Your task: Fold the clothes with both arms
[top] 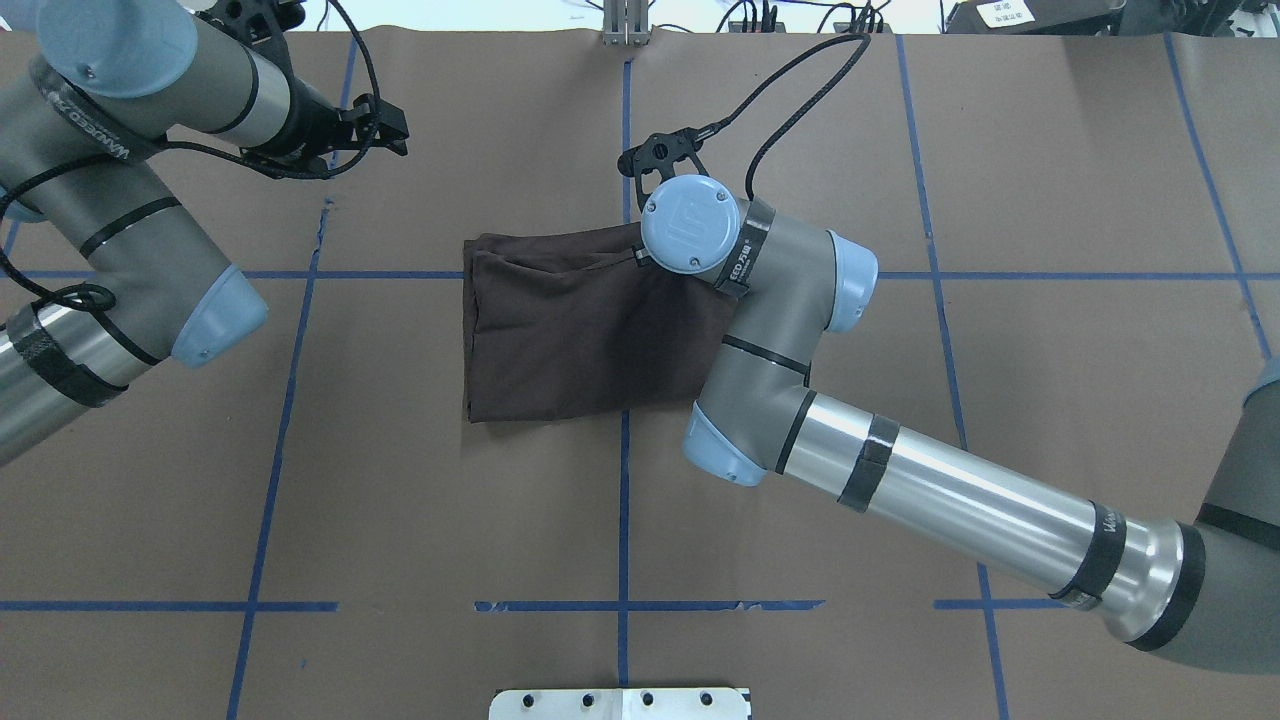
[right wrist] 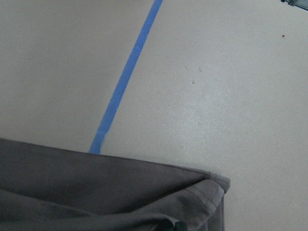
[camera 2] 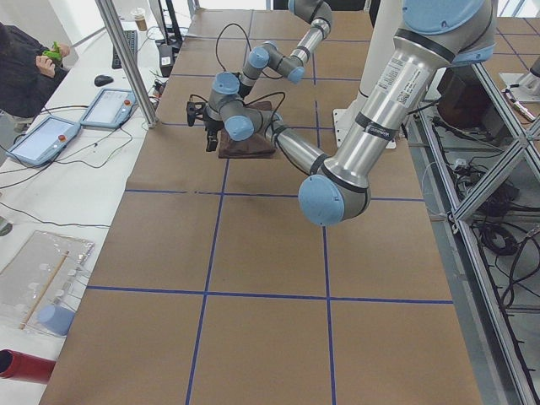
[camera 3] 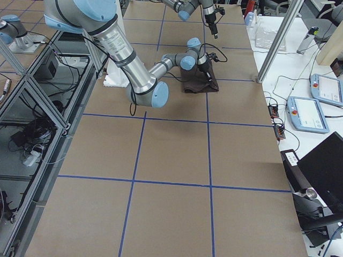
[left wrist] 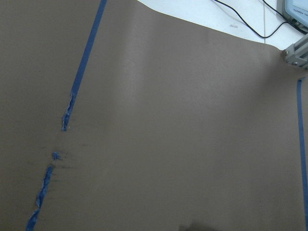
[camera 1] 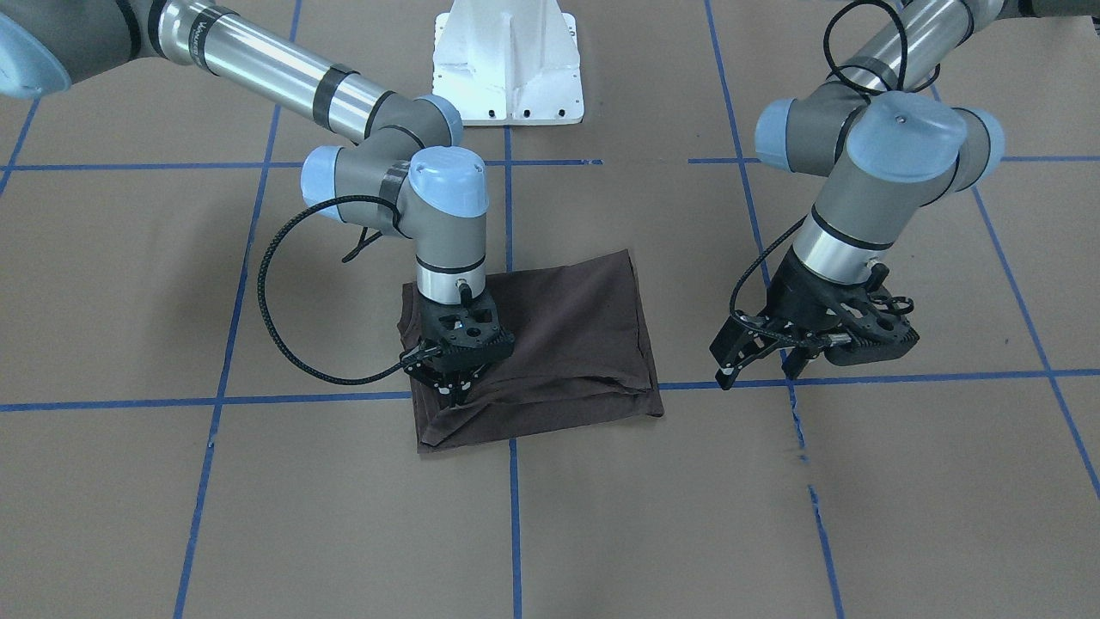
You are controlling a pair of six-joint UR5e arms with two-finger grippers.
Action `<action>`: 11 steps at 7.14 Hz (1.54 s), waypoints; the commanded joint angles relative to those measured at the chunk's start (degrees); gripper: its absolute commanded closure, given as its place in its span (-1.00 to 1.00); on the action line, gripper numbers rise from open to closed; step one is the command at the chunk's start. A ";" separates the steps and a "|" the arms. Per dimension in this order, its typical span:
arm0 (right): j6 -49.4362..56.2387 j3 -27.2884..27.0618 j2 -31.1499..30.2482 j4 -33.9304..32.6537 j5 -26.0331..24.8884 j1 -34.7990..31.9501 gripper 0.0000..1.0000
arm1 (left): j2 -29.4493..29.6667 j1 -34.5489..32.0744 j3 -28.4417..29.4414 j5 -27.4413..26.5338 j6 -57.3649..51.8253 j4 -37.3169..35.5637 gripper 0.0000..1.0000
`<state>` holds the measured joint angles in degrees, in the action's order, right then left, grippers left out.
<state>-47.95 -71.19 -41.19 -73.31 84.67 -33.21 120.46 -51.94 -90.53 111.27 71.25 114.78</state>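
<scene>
Dark brown T-shirt (camera 1: 567, 331) folded flat mid-table, right gripper (camera 1: 453, 394) at its corner, left gripper (camera 1: 760, 374) well apart.

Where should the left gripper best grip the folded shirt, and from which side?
Probably the corner of the shirt nearest the left gripper, on the layered edge that the right gripper pinches. Come from above: it lies flat, and the folds there make a raised lip.

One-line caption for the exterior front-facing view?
Right gripper pinches the folded brown T-shirt near a corner; left gripper hangs open beside it.
</scene>
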 commanded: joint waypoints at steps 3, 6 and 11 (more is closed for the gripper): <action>6.63 0.96 0.06 0.10 9.86 -7.37 -1.00 | -0.14 -0.96 0.00 0.09 -0.23 0.00 -1.00; 24.23 -7.76 -8.50 -15.74 27.26 -22.28 -1.00 | -1.88 -9.36 -0.61 6.38 -16.42 -3.59 -1.00; 63.11 -26.55 -40.84 -33.75 47.35 -51.90 -1.00 | -19.97 -36.69 -2.47 11.33 -82.69 -13.88 -1.00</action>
<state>6.77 -96.79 -74.09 -106.35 123.32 -77.38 105.24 -81.89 -93.83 121.74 7.99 101.93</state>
